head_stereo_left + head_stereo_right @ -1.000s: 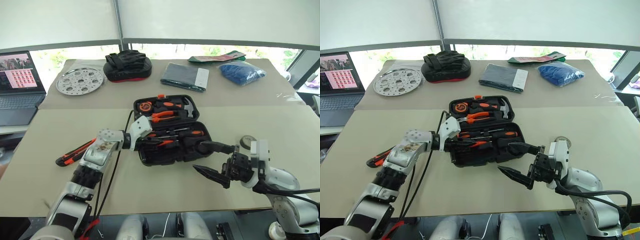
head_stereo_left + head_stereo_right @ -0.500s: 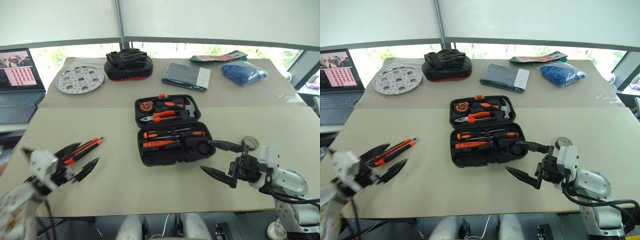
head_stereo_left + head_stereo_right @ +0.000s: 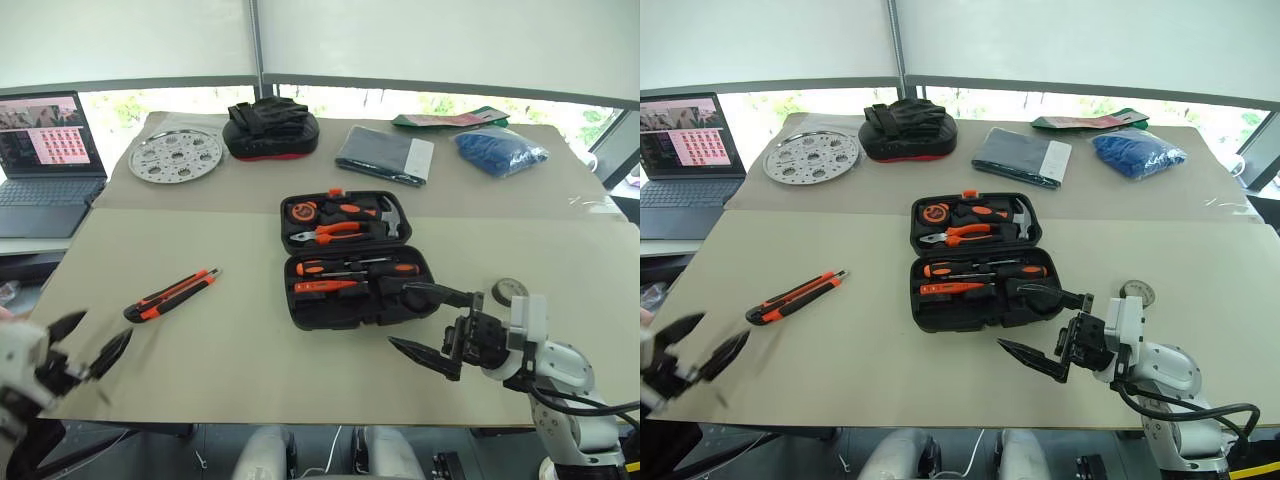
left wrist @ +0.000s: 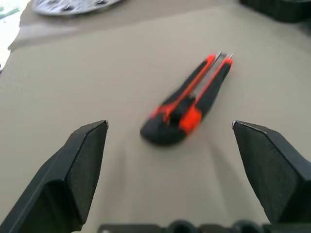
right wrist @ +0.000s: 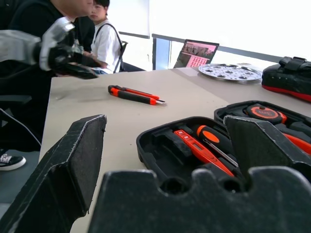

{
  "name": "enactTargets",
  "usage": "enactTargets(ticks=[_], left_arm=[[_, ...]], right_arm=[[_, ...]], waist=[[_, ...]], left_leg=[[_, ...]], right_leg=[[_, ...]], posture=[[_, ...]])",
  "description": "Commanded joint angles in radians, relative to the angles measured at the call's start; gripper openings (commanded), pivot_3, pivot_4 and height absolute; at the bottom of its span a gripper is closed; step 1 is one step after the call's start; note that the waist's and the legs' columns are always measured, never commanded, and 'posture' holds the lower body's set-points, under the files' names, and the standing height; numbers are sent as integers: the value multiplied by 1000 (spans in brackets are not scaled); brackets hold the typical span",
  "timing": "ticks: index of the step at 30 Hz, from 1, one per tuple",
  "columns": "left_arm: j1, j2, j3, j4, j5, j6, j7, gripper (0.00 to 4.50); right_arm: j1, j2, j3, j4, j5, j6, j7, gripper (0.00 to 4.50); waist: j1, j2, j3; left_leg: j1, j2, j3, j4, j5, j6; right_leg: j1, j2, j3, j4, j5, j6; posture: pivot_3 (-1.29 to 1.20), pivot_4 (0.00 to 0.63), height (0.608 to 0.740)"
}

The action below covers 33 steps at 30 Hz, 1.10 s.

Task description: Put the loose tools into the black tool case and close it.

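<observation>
Case [image 3: 355, 262] lies open mid-table, two screwdrivers [image 3: 355, 268] and tester pen [image 3: 325, 286] in near half. Knife [image 3: 172, 293] loose on table, well left of case. Left gripper [image 3: 85, 343] at table's near-left edge, fingers spread, empty, knife ahead. Right gripper [image 3: 432, 322] fingers spread, empty, just beside case's near-right corner.

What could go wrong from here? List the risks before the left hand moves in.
1. The orange-and-black utility knife lies flat on the beige table, with the open left hand short of it; its fingers could push it along instead of gripping.
2. The open black plastic tool case looks nearly full, so the knife may not seat.
</observation>
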State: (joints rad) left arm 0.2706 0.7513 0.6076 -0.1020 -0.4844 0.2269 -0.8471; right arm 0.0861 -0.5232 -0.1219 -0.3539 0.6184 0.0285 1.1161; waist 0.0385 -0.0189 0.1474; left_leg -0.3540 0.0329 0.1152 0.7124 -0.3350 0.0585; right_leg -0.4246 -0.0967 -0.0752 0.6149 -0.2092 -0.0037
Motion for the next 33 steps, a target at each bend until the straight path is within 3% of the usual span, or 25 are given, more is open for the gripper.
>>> enactTargets(ticks=[1,4,8,11,15,17,23,28,33], left_arm=[[-113,121,-129,133,59,50,-103,4404],[-220,190,-231,248,88,77,-185,4404],[-331,208,-339,381,162,39,-223,4404],[-367,198,-371,430,174,1,-266,3681],[-371,178,-366,440,152,-73,-334,2043],[-379,157,-347,394,107,-133,-396,1663],[-444,144,-424,118,31,-15,-445,1664],[-725,-10,-775,-155,95,294,-327,1664],[-844,-125,-936,-197,148,452,-232,1664]], right_arm=[[-6,-11,-11,-38,30,20,-16,4500],[-1,-17,-15,-52,36,36,-29,4500],[17,-17,-17,-71,37,46,-46,4500],[29,-19,-20,-79,38,50,-54,4500],[42,-27,-29,-80,38,49,-52,4500],[49,-38,-43,-79,41,50,-49,4500],[68,-81,-97,-68,57,54,-45,4500],[97,-148,-202,-24,68,72,-36,4500],[123,-165,-218,-34,72,88,-30,4500]], waist=[[-15,0,0],[-34,0,0],[-39,0,0],[-35,0,0],[-32,0,0],[-30,0,0],[-19,-3,2],[3,-2,2],[-26,-2,2]], left_leg=[[0,0,1,-1,3,-5],[0,1,2,-1,2,-8],[0,2,4,-2,1,-12],[0,1,4,-2,0,-12],[1,0,6,-2,0,-12],[1,0,7,-1,0,-12],[-1,0,6,1,0,-11],[0,-2,5,3,0,-9],[2,-3,4,4,-1,-8]], right_leg=[[0,0,1,0,0,0],[-2,4,3,1,0,1],[-5,6,3,4,-4,1],[-6,6,4,10,-7,2],[-7,5,6,10,-7,2],[-8,4,7,11,-7,2],[-8,3,7,13,-7,2],[-4,3,7,13,-6,4],[0,7,11,10,-5,6]], posture=[[0,150,740],[0,150,740],[0,150,740],[0,150,740],[0,150,740],[0,150,740],[0,150,740],[0,150,740],[0,150,740]])
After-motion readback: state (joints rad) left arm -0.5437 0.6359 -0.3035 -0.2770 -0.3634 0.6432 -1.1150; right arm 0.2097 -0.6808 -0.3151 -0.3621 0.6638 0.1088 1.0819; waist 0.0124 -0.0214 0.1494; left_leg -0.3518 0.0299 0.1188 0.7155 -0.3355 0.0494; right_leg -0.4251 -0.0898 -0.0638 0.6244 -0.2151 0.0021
